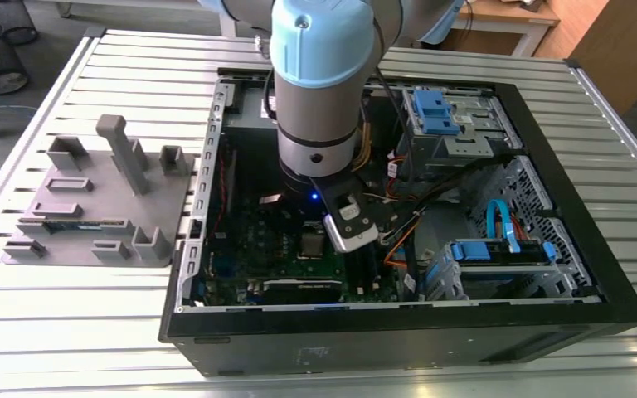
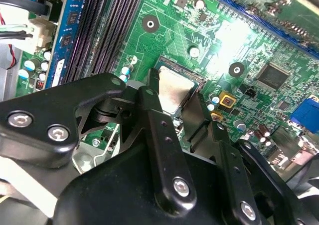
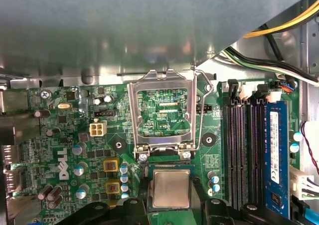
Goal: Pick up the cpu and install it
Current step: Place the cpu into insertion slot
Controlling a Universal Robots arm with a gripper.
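Two fingers [image 2: 149, 105] of the end effector [image 2: 174, 88] clamp opposite edges of the cpu [image 2: 172, 93] to set it level at the socket [image 2: 184, 69], whose load frame [image 3: 133, 110] stands hinged open.

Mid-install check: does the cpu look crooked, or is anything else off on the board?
Nothing stands out. In the first wrist view the cpu, at the hand, lines up square with the metal retention frame, which is hinged open beside it on the green board. No bent or loose parts show.
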